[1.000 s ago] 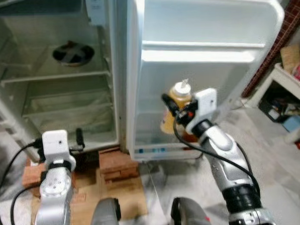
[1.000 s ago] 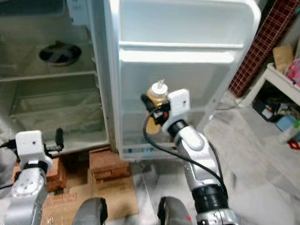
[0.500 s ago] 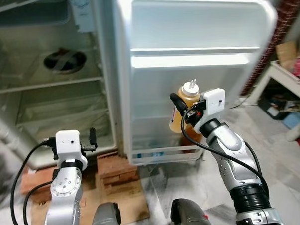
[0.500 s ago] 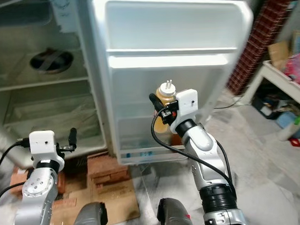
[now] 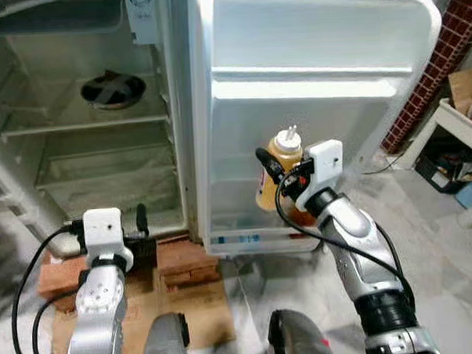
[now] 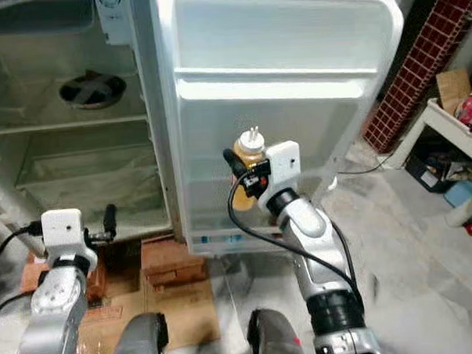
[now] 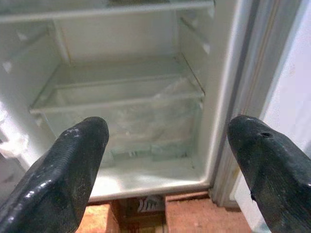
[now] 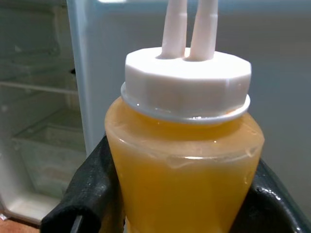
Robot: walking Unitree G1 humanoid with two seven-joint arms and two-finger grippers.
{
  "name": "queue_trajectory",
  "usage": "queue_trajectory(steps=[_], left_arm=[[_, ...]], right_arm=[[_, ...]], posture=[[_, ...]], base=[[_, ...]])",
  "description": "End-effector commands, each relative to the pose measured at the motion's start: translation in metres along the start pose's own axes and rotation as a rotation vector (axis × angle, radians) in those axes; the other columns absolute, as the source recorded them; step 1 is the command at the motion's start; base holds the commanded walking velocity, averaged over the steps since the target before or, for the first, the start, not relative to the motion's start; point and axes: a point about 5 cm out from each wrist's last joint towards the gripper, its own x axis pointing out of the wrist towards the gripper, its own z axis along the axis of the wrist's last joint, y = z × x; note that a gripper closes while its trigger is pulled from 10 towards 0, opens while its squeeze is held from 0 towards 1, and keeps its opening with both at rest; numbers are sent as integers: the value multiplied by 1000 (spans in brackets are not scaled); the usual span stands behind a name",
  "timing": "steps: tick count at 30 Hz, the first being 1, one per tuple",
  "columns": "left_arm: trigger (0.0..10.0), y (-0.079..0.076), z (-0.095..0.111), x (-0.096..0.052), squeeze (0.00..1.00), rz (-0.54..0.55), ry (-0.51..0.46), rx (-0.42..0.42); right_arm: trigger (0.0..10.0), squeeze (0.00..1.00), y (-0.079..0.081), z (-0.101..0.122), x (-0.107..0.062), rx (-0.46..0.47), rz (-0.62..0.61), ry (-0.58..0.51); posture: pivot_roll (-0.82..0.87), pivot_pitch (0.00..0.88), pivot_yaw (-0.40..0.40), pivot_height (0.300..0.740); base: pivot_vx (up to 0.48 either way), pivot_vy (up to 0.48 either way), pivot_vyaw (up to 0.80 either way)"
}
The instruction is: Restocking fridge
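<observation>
- Grip first: the right gripper (image 5: 277, 174) has its two black fingers (image 8: 82, 194) clenched on the body of a soft plastic squeeze bottle of orange-yellow sauce with a white twin-nozzle cap (image 5: 281, 169), just before the white open fridge door (image 5: 316, 32).
- Handling, as I judge it: full, fairly heavy, with smooth walls that yield; grasp mid-body, gently, keeping it upright.
- Left gripper (image 5: 140, 222), left of that door, hangs released before the clear bottom drawer (image 7: 121, 111).
- Farther in, a dark round bowl (image 5: 112, 87) sits on a shelf.
</observation>
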Motion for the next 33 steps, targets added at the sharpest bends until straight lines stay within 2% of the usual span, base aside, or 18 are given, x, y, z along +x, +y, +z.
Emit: queue_trajectory(steps=[1, 6, 14, 33], left_arm=[[10000, 0, 1, 1, 0, 1, 0, 2], [10000, 0, 1, 0, 0, 1, 1, 3], [10000, 0, 3, 1, 0, -2, -11, -3], [10000, -1, 3, 2, 0, -6, -20, -6]], right_arm=[[10000, 0, -2, 2, 1, -11, -3, -8], [10000, 0, -3, 1, 0, -10, -13, -6], [10000, 0, -3, 2, 1, -24, -6, -9], [10000, 0, -3, 3, 3, -37, -2, -17]], posture=[[54, 0, -84, 571], [52, 0, -85, 546], [50, 0, -84, 546], [49, 0, -85, 546]], base=[[0, 0, 0], [0, 0, 0], [0, 0, 0], [322, 0, 0]])
